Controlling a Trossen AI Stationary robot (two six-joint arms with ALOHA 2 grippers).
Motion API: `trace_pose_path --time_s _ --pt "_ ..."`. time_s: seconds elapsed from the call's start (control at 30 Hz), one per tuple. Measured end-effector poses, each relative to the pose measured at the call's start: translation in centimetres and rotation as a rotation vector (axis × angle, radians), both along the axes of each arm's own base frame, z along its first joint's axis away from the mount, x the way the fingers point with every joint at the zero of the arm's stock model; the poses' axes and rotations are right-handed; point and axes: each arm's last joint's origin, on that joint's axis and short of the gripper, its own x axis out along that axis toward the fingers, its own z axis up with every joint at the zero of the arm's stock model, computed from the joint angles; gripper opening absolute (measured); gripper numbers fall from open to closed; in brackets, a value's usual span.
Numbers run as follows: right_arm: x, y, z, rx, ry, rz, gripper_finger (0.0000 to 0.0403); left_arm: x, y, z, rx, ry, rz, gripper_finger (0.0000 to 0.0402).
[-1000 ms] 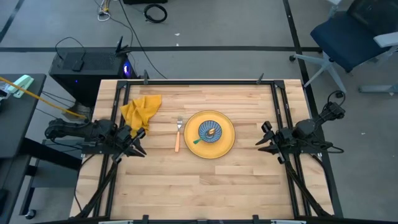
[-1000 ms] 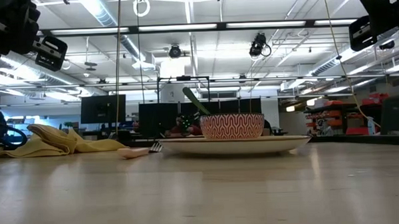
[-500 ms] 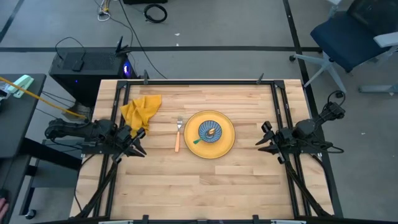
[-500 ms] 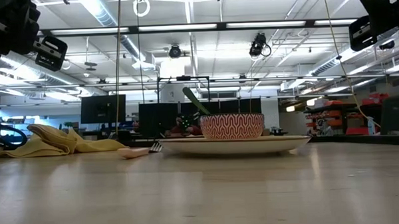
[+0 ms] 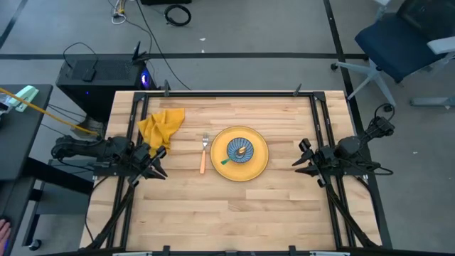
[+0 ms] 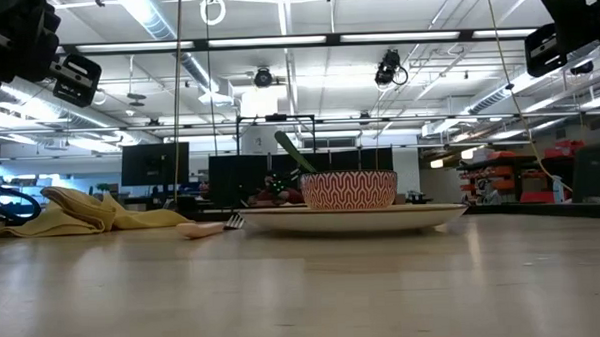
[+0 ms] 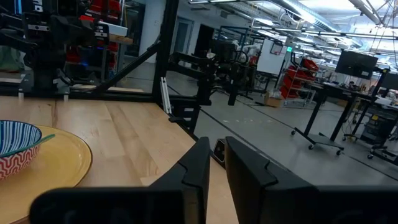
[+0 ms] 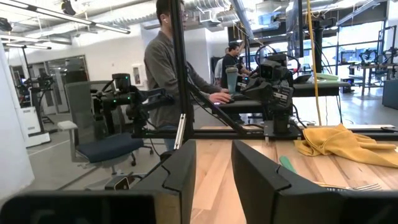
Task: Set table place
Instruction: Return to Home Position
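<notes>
On the wooden table a yellow plate carries a bowl, blue inside and red-patterned outside. A green-handled spoon leans in the bowl. A fork with a pale handle lies left of the plate. A crumpled yellow napkin lies at the far left. My left gripper hovers at the table's left side, empty, its fingers a narrow gap apart. My right gripper hovers at the right side, open and empty.
Black frame rails run along both sides of the table. A black desk stands to the left and an office chair at the far right. A person stands beyond the table's left side. Bare wood lies toward the near edge.
Both arms and the tableware have kept still. A person's hand has come into the high view's lower left corner, beside the black desk.
</notes>
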Motion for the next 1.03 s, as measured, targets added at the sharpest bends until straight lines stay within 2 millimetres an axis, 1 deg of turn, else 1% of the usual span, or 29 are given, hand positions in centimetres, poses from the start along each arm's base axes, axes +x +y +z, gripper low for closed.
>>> trace_pose_path --time_s 0.13,0.37,0.7,1.03 --pt "0.0 0.0 0.0 0.0 0.0 0.0 0.011 0.0 0.0 0.0 0.0 0.0 0.0 0.0059" --pt "0.0 0.0 0.0 0.0 0.0 0.0 0.011 0.0 0.0 0.0 0.0 0.0 0.0 0.0051" --pt "0.0 0.0 0.02 0.0 -0.001 0.0 0.011 0.0 0.0 0.0 0.0 0.0 0.0 0.0062" --pt "0.0 0.0 0.01 0.0 0.0 0.0 0.011 0.0 0.0 0.0 0.0 0.0 0.0 0.0051"
